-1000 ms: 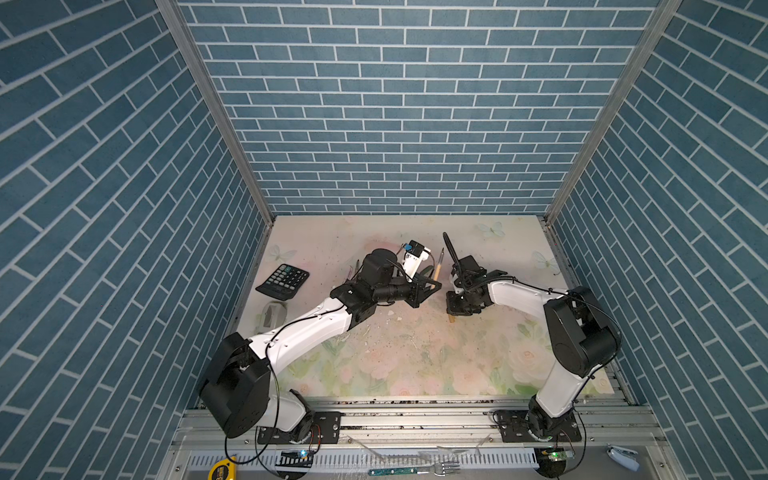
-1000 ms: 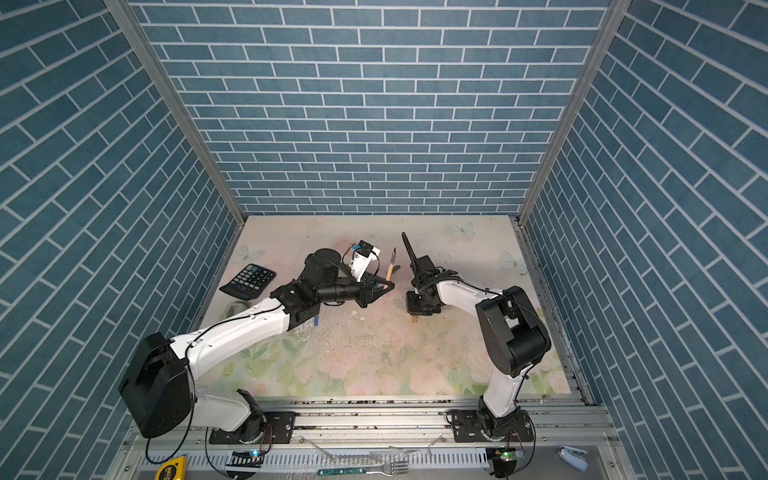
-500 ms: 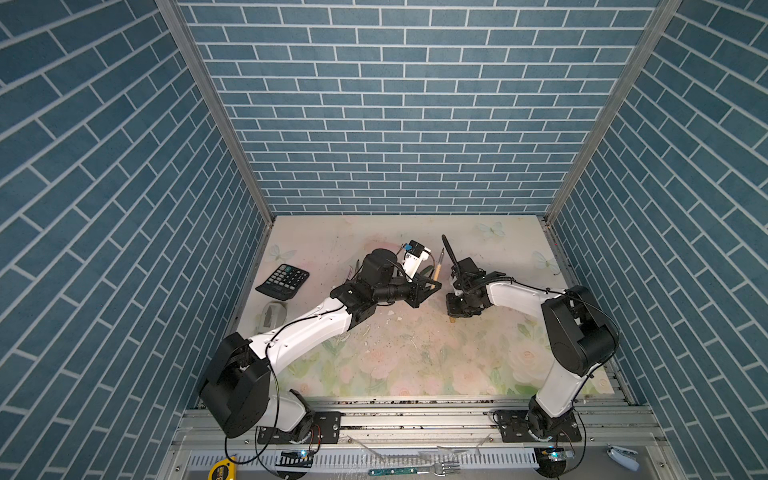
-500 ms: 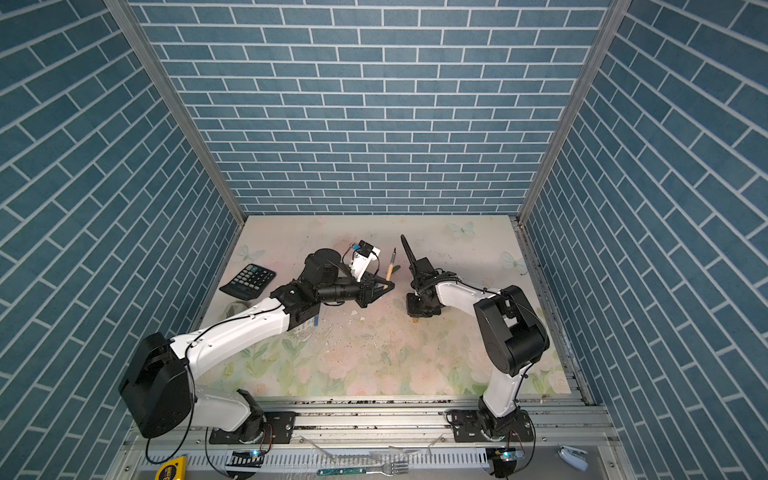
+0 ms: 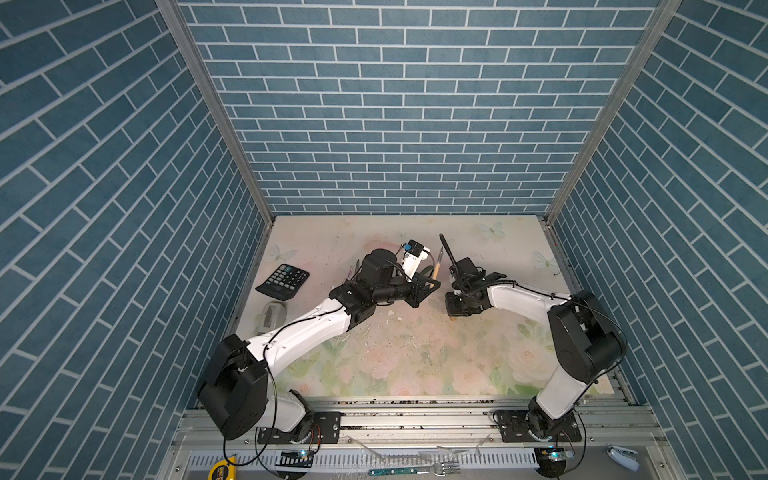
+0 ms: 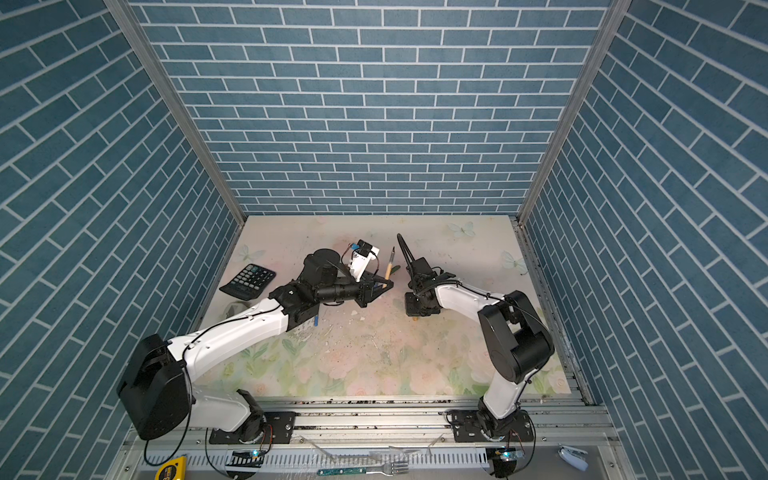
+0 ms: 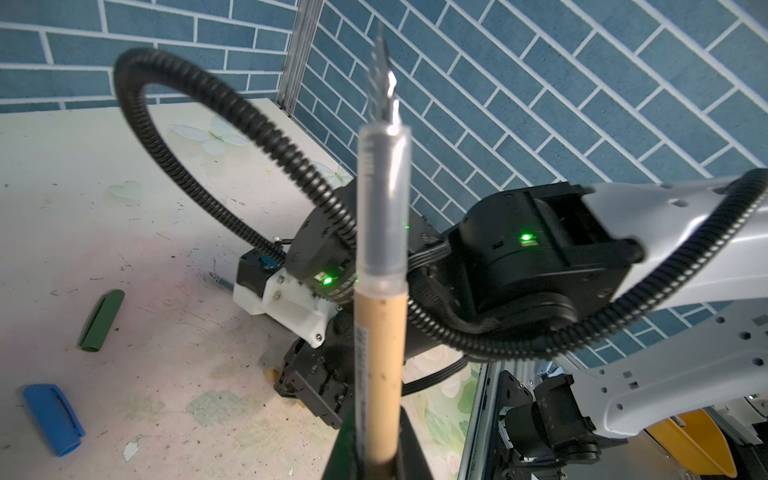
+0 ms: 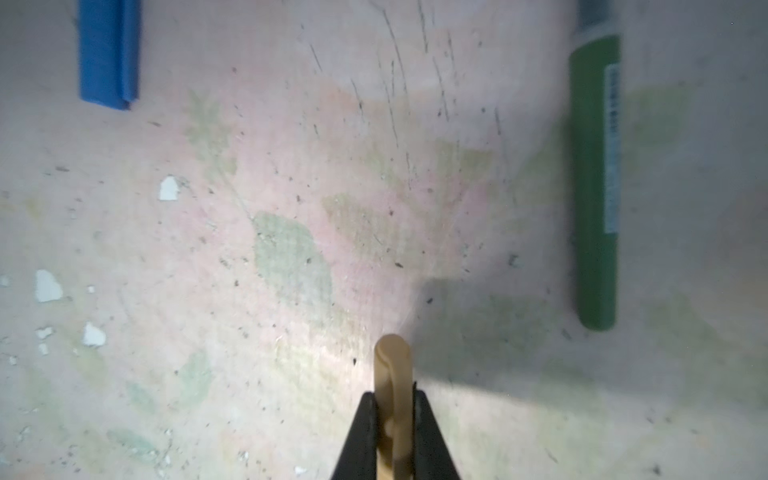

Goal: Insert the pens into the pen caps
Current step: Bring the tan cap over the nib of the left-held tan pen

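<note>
The gold pen (image 7: 380, 353) is pinched near its tail in the left pincer (image 7: 376, 453), nib up, above the middle of the surface (image 5: 415, 353). The gold cap (image 8: 392, 365) is clamped in the right pincer (image 8: 394, 419), low, at 5 o'clock from the pen in both top views. If the cap mouth is met off-axis, the nib could be jammed on the rim or the pen pushed back through the jaws.

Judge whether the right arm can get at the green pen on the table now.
Reach, probably yes: the green pen lies near the right gripper, nothing between them. Grasping, no: its jaws are shut on a gold cap.
</note>
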You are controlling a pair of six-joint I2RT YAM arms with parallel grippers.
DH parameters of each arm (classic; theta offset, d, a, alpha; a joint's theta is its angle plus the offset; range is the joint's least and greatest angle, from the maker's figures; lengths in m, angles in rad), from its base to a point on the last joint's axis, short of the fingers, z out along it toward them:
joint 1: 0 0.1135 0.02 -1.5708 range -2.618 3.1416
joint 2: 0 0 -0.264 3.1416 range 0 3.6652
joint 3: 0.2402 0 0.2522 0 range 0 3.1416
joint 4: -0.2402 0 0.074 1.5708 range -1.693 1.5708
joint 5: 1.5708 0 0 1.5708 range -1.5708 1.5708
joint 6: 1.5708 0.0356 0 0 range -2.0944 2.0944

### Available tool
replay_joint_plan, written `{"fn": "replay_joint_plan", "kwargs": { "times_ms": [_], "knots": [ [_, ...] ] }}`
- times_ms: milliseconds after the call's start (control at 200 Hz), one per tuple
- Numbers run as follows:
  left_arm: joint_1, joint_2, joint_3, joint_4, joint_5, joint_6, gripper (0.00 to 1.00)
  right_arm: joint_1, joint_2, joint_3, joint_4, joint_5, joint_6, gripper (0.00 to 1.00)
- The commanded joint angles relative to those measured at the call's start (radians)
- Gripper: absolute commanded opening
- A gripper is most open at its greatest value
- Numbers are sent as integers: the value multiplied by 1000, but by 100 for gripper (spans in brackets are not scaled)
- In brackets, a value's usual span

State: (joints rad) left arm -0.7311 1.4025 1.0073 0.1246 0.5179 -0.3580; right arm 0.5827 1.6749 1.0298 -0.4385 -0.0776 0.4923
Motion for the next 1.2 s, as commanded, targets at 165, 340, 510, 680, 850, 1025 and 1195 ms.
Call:
{"fn": "replay_joint_plan", "kwargs": {
  "times_ms": [165,340,510,680,850,1025,1195],
  "knots": [
    [-5,-59,-40,32,-86,42,0,3,-312,-55,108,70,35,8],
    [-5,-75,-72,85,-89,53,0,3,-476,-72,250,65,27,7],
    [-5,-80,-99,145,-69,48,0,5,-566,-68,418,35,30,7],
    [-13,-77,-114,184,-41,48,0,11,-573,-33,528,-4,32,7],
    [-22,-71,-116,187,-35,56,0,37,-551,3,627,-74,62,7],
    [-27,-69,-113,176,-39,62,0,62,-530,33,675,-71,68,7],
    [-31,-65,-108,172,-36,57,0,69,-507,71,670,-84,69,7]
  ]
}}
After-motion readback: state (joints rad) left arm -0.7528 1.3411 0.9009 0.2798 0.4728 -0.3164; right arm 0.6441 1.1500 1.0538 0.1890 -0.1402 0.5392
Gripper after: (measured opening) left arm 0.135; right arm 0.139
